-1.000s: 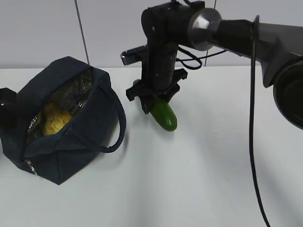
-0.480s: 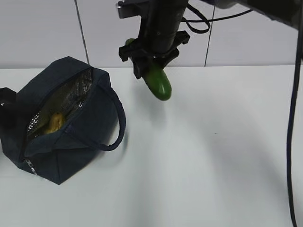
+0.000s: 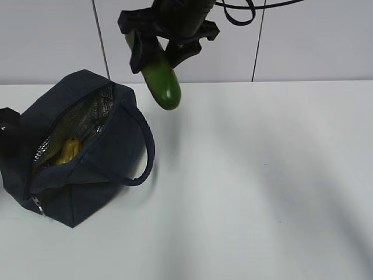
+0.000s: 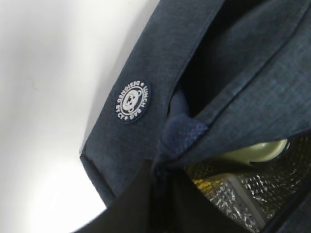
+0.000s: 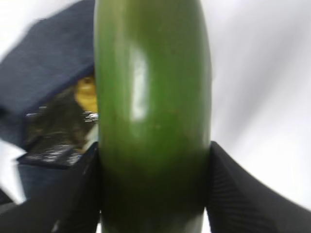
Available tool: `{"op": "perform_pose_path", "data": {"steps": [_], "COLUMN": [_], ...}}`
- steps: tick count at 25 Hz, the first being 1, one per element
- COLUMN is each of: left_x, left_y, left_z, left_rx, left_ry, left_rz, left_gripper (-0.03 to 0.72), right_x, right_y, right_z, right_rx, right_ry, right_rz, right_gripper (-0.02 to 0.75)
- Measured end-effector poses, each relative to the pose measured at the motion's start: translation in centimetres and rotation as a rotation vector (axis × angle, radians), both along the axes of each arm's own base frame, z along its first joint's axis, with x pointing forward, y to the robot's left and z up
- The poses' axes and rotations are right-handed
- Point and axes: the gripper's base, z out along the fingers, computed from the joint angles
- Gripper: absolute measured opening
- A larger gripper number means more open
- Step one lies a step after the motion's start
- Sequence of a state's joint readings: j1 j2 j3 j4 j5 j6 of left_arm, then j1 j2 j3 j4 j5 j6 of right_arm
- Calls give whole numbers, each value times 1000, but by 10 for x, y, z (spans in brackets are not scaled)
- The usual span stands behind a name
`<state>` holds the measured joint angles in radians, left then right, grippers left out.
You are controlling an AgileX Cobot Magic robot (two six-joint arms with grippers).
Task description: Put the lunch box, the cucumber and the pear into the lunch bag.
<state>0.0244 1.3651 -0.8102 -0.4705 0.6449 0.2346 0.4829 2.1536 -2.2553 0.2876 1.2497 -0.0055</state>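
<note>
right gripper (image 3: 152,51): clamped on cucumber (image 3: 161,83), in air by bag (image 3: 81,175) | left gripper: closed on bag's edge | pear (image 3: 67,150): in bag

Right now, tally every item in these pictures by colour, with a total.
Dark green: 1, the cucumber held in the right gripper
Yellow: 1, the pear inside the bag
Pale green: 1, the lunch box lid showing inside the bag
Dark navy: 1, the lunch bag
Total: 4
</note>
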Motion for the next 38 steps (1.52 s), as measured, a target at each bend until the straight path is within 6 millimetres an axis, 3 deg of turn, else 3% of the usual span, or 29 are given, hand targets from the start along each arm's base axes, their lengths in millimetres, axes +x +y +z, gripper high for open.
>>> {"op": "perform_pose_path", "data": {"steps": [5, 13, 19, 23, 28, 38], "left_x": [0, 1, 1, 2, 2, 0], "left_y": [-1, -8, -15, -20, -21, -23], "left_z": [0, 3, 7, 10, 12, 16], "left_rx": [-25, -143, -236, -298, -328, -345], "left_ry": [3, 12, 10, -7, -7, -20], "left_rz": [10, 57, 50, 38, 42, 42], "left_gripper": [1, 1, 1, 1, 1, 1], "right_x": [-9, -23, -28, -26, -16, -14], "right_y": [12, 32, 37, 43, 50, 49], "right_z": [4, -20, -25, -34, -68, -76], "right_rx": [153, 220, 245, 290, 285, 257], "right_ry": [81, 228, 270, 321, 405, 405], "right_rz": [52, 107, 117, 116, 82, 72], "right_gripper": [421, 420, 420, 420, 420, 420]}}
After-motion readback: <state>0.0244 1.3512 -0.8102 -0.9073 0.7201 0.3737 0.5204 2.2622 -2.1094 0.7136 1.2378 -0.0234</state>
